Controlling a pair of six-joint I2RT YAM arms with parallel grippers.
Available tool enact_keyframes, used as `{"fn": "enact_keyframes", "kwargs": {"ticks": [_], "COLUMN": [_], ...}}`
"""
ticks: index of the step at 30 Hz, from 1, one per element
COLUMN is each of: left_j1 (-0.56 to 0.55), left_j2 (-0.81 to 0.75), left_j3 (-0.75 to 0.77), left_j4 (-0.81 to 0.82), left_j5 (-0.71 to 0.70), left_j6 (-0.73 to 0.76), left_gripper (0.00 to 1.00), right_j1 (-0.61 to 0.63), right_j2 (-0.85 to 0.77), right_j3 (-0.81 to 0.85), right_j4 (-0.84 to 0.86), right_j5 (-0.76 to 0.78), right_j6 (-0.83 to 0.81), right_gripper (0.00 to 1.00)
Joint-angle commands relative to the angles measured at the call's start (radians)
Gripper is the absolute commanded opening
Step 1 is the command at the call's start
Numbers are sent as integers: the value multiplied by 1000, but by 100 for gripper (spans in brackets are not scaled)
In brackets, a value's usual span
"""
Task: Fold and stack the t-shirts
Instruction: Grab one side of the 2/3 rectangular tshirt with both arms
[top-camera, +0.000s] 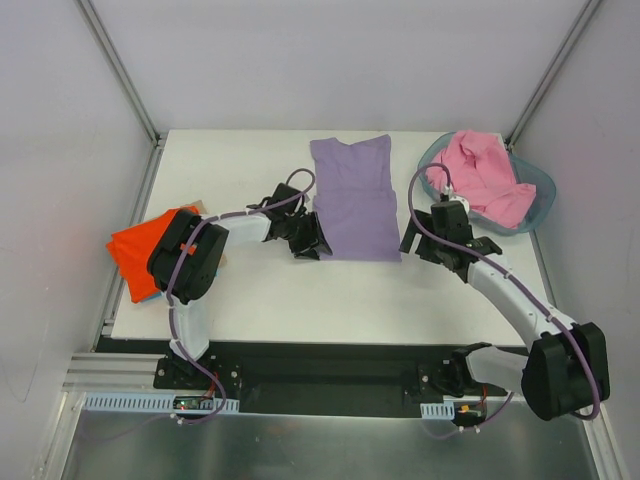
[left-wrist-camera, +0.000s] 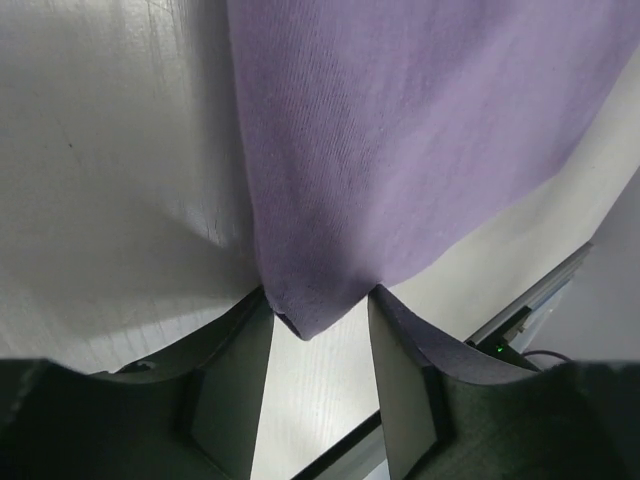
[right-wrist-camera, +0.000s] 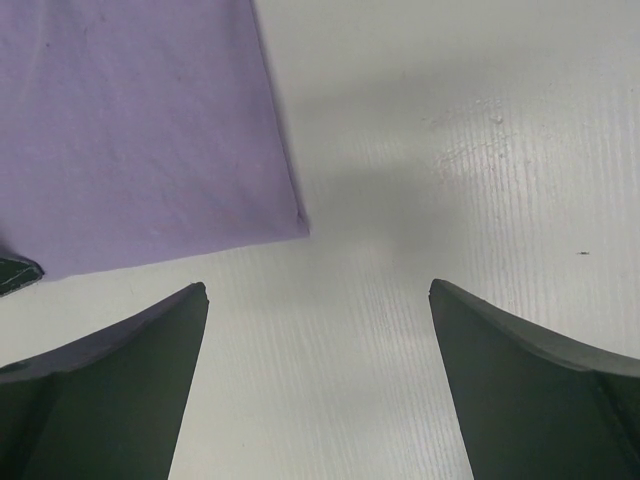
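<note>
The lavender t-shirt (top-camera: 352, 200) lies flat on the white table (top-camera: 300, 300), folded into a long strip. My left gripper (top-camera: 308, 243) is at its near-left corner. In the left wrist view the jaws (left-wrist-camera: 318, 290) are open, with the shirt's corner (left-wrist-camera: 305, 320) lying between the fingertips. My right gripper (top-camera: 418, 243) is open and empty over bare table (right-wrist-camera: 318, 288), just right of the shirt's near-right corner (right-wrist-camera: 290, 215). The pink t-shirt (top-camera: 482, 175) lies crumpled in the basket. The orange-red t-shirt (top-camera: 145, 250) lies folded at the left edge, with a teal edge (top-camera: 150, 297) under it.
The grey-blue plastic basket (top-camera: 541, 190) stands at the back right corner. Grey walls close in the table at the back and sides. A black rail (top-camera: 320, 370) with the arm bases runs along the near edge.
</note>
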Motion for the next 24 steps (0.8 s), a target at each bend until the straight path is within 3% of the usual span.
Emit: {"fn": "enact_keyframes", "kwargs": {"ticks": [1,9,11,16,22,24], "left_j1": [3,7,6,9,9,9], "left_j2": [40,24,29,35,15,11], "left_j3": [10,-37,-39,-31,-51,-57], "left_j4": [-16,-24,-22,-25,-27,-28], "left_j5": [-55,-77,-83,-80,-86,-89], "left_j6": [11,11,13,13,16,17], "left_gripper": [37,24,14,0,0,0], "right_j1": [-8,-9,-12,-21,-26,-28], "right_j2": [-32,-18,9,139,299,324], "right_j3": [-21,-47,-56,-10,68,86], "right_j4": [-5,-5,12,42,64,62], "right_j5": [-16,-14,-37,-137,-235,-228], "right_j6": [13,-11,-13,-24,5,10], "right_gripper": [97,98,98,97,91,84]}}
